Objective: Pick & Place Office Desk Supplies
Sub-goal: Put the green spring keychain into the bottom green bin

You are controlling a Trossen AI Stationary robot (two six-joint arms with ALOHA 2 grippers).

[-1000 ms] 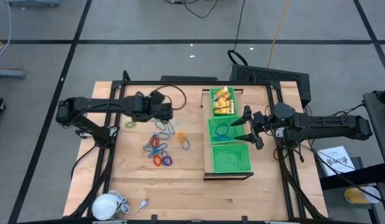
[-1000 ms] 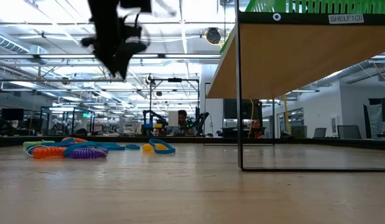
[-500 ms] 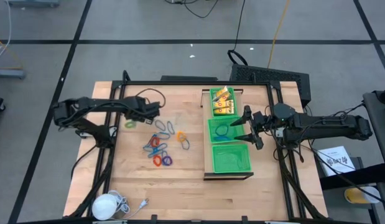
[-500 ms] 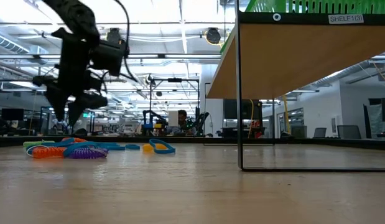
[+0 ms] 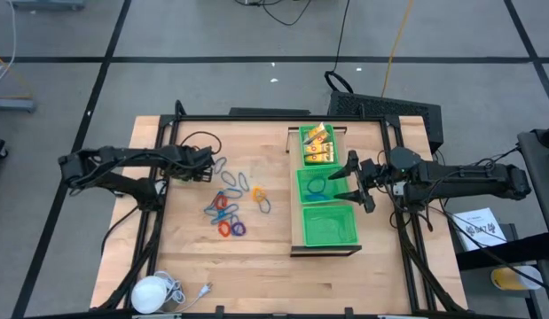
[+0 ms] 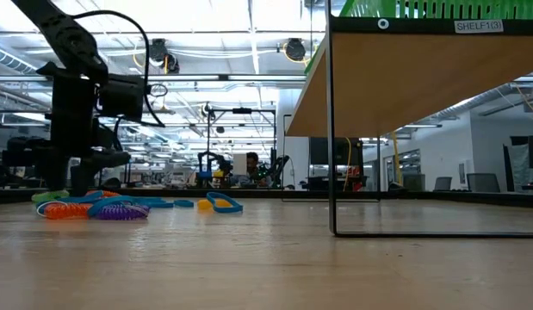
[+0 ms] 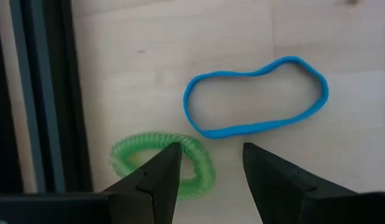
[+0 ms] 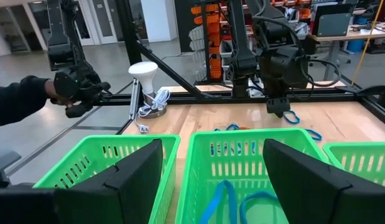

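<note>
My left gripper (image 5: 191, 171) (image 6: 74, 182) is open and points down close over the table near its left edge. In the left wrist view one finger (image 7: 160, 177) stands over a green coiled ring (image 7: 180, 155), and a thin blue ring (image 7: 254, 96) lies flat beyond. More coloured rings and blue bands (image 5: 230, 206) (image 6: 102, 207) lie on the wood. My right gripper (image 5: 352, 182) (image 8: 211, 180) is open and hovers beside the middle green basket (image 5: 302, 197), which holds blue rings (image 8: 232, 199). Yellow packets (image 5: 317, 146) sit in the far basket. My left gripper comes from above with its fingers on either side of one end of the green coiled ring (image 7: 198, 171). One finger covers the ring's edge, and I cannot tell whether it touches it. The ring lies flat on the table.
Three green mesh baskets stand in a row on a raised shelf (image 6: 395, 86) on thin metal legs (image 6: 331, 138); the near basket (image 5: 332, 226) holds nothing. A white round object with a cord (image 5: 154, 291) lies at the near left corner. Black frame rails (image 5: 159, 208) border the table.
My left gripper has moved toward the table's left edge and come down from high above to just over the table, by the green coiled ring. The rings on the table have stayed where they were.
</note>
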